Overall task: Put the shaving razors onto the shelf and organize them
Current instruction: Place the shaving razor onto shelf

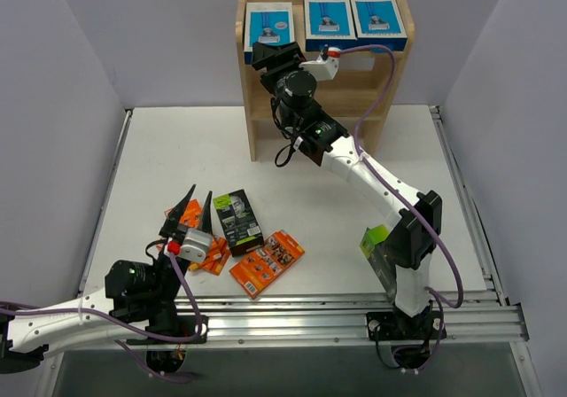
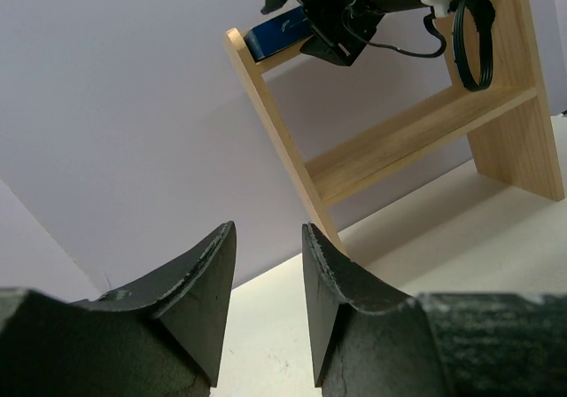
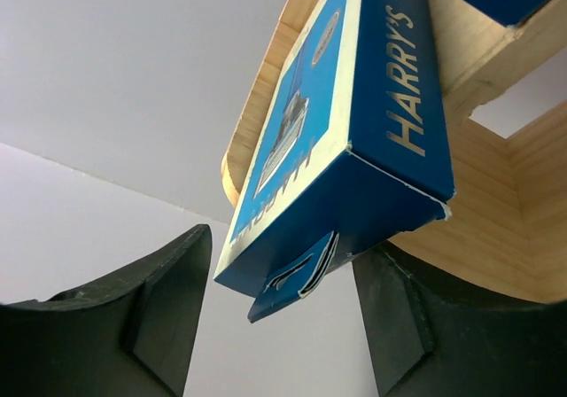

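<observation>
Ease the right gripper (image 3: 282,246) back off the blue box (image 3: 390,105) lying lengthwise between its parted jaws; left gripper (image 2: 267,233) open, empty, far off.

White table (image 1: 177,149) carries wooden shelf (image 1: 252,131) at far edge. Shelf top tier: three blue-and-white boxes (image 1: 330,16) in a row, lower tiers bare. On the table near front-left: black-and-lime box (image 1: 237,221) lying flat, orange packs (image 1: 267,262) just beside it.
</observation>
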`<state>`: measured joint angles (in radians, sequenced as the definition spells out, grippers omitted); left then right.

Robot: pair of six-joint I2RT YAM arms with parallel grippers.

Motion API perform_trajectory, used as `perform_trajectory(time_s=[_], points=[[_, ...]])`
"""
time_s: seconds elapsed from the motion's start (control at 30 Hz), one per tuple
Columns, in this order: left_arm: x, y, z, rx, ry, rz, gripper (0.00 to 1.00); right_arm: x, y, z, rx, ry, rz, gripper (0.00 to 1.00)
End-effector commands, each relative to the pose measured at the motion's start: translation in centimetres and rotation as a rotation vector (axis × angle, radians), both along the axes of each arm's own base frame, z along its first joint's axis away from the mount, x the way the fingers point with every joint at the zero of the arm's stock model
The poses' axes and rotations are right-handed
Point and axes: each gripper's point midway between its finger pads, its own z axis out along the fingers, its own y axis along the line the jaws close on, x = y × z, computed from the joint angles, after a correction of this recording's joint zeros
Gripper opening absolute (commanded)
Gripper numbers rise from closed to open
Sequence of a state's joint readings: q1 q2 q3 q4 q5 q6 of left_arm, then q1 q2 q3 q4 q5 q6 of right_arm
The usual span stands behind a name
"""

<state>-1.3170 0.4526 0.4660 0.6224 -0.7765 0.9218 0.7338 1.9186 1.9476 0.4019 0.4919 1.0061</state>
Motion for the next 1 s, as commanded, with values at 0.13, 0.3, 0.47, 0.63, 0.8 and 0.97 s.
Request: perform_trajectory(time_s=[0.13,0.3,0.47,0.63,0.8,0.97], points=[[-0.2,-0.5,0.2,-0.010,-0.001,-0.025,0.45,-1.5,-1.7,4.8,0.032,-0.069,0.011,0.71],[0.0,-0.6,0.1,0.004,0.004,-0.013,0.48,-2.2,-2.8,4.4,0.025,-0.048,-0.005,0.82],[0.1,-0.7,0.0,0.014,0.006,-0.007,0.50,-3.0,-4.3,4.7,0.007,-0.050,-0.011,0.85],[0.3,-0.8,-0.2,0.029,0.010,0.007,0.51,-4.5,-6.0,5.0,-0.006,-0.055,-0.011,0.86],[0.4,-0.5,-0.3,0.022,0.008,0.022,0.57,-7.1,-8.9,5.5,-0.001,-0.063,-0.017,0.86],[0.7,0.1,0.1,-0.016,0.037,0.058,0.59,-9.6,-11.3,2.4,-0.049,-0.012,-0.017,0.86]])
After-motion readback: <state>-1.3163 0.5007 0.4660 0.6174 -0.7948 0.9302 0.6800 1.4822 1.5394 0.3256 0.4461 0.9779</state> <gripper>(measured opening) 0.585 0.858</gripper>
